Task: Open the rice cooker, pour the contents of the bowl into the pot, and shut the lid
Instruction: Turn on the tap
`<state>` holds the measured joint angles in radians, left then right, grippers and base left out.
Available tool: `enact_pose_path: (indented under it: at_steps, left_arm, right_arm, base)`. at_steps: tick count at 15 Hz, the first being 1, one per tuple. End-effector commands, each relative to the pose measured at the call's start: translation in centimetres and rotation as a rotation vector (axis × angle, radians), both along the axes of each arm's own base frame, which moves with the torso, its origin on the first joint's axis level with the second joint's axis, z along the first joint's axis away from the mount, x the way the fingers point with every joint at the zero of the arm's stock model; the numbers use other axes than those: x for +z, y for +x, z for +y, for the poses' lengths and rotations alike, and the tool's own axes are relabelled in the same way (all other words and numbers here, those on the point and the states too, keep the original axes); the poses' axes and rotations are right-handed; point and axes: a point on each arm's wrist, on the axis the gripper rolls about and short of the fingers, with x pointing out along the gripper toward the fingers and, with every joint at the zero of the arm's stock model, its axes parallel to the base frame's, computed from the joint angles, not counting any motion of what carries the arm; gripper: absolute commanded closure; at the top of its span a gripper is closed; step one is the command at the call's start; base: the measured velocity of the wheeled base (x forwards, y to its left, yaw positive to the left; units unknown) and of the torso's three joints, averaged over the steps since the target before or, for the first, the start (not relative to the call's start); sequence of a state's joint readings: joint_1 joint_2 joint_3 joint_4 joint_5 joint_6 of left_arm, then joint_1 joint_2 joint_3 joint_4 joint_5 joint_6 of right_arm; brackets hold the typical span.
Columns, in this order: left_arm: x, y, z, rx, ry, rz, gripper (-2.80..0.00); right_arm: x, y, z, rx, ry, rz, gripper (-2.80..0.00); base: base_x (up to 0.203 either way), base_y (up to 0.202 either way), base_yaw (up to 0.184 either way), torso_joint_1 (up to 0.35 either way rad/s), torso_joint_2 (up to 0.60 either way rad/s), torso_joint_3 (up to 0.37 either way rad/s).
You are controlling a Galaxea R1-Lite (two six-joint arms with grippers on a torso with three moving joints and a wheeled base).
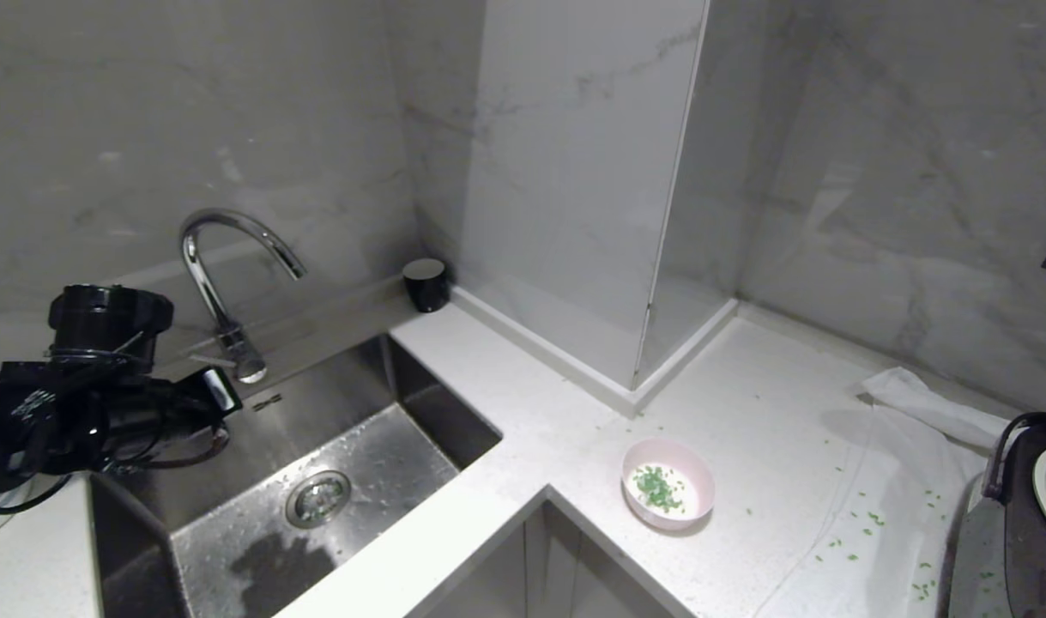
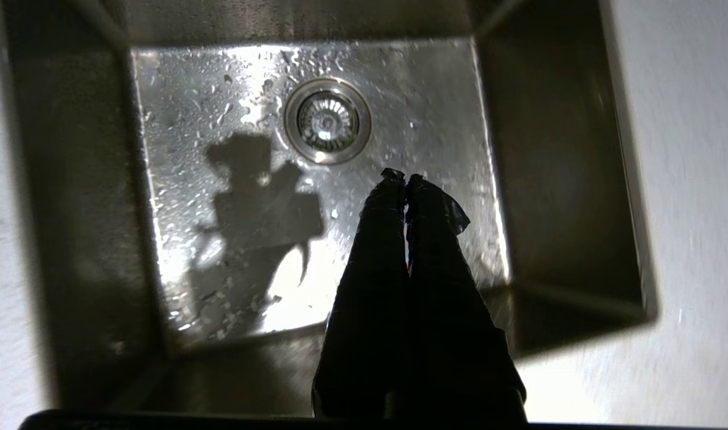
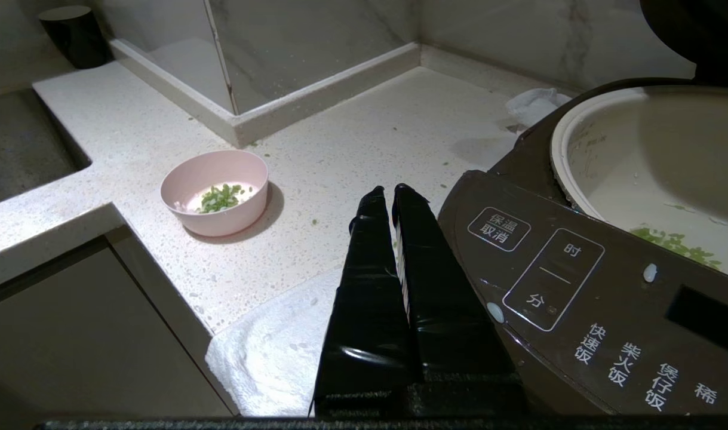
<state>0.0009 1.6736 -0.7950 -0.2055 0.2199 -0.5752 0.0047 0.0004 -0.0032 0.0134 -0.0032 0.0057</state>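
Pink bowl near counter edge; both grippers clenched empty, left gripper over sink.

Right gripper closed, empty, above white towel beside rice cooker. Cooker open, inner pot showing chopped green bits. Pink bowl of greens on speckled countertop, well apart. Black cup far corner.

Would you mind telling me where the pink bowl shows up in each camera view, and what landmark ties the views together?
Head view: the bowl sits on the counter, lower centre-right.
Left wrist view: not in it; only the sink shows.
Right wrist view: left of centre on the counter.
Shared landmark: the black cup by the marble corner, in head and right wrist views.
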Motion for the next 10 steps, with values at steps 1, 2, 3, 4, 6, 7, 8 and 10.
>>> enact_pose_path:
  at_steps: [1, 2, 3, 4, 6, 7, 8, 10]
  left_arm:
    - [-3.0, 4.3, 1.5, 0.096, -0.026, 0.063, 0.00]
    - [-2.8, 5.0, 2.2, 0.117, -0.025, 0.047, 0.00]
    - [-2.7, 5.7, 3.0, 0.130, -0.012, 0.038, 0.00]
    - [-2.7, 6.1, 3.7, 0.122, 0.021, 0.044, 0.00]
    - [-2.7, 7.2, 4.9, 0.132, 0.048, 0.041, -2.80]
    - [-3.0, 7.9, 5.6, 0.143, 0.056, 0.041, -2.80]
    - [-3.2, 8.6, 6.2, 0.153, 0.060, 0.041, -2.80]
    - [-3.7, 10.0, 7.1, 0.181, 0.069, 0.032, -2.80]
  right_arm:
    - [0.0, 0.0, 0.0, 0.001, 0.000, 0.000, 0.00]
    - [0.0, 0.0, 0.0, 0.000, 0.000, 0.000, 0.00]
    - [0.0, 0.0, 0.0, 0.000, 0.000, 0.000, 0.00]
    - [0.0, 0.0, 0.0, 0.000, 0.000, 0.000, 0.00]
    - [0.0, 0.0, 0.0, 0.000, 0.000, 0.000, 0.00]
    - [0.0, 0.0, 0.0, 0.000, 0.000, 0.000, 0.00]
    - [0.0, 0.0, 0.0, 0.000, 0.000, 0.000, 0.00]
    - [0.0, 0.0, 0.0, 0.000, 0.000, 0.000, 0.00]
  base:
    - [0.000, 0.000, 0.000, 0.000, 0.00, 0.000]
    - [0.000, 0.000, 0.000, 0.000, 0.00, 0.000]
    - [0.000, 0.000, 0.000, 0.000, 0.00, 0.000]
    - [0.000, 0.000, 0.000, 0.000, 0.00, 0.000]
    - [0.000, 0.000, 0.000, 0.000, 0.00, 0.000]
    - [0.000, 0.000, 0.000, 0.000, 0.00, 0.000]
    - [0.000, 0.000, 0.000, 0.000, 0.00, 0.000]
    - [0.000, 0.000, 0.000, 0.000, 0.00, 0.000]
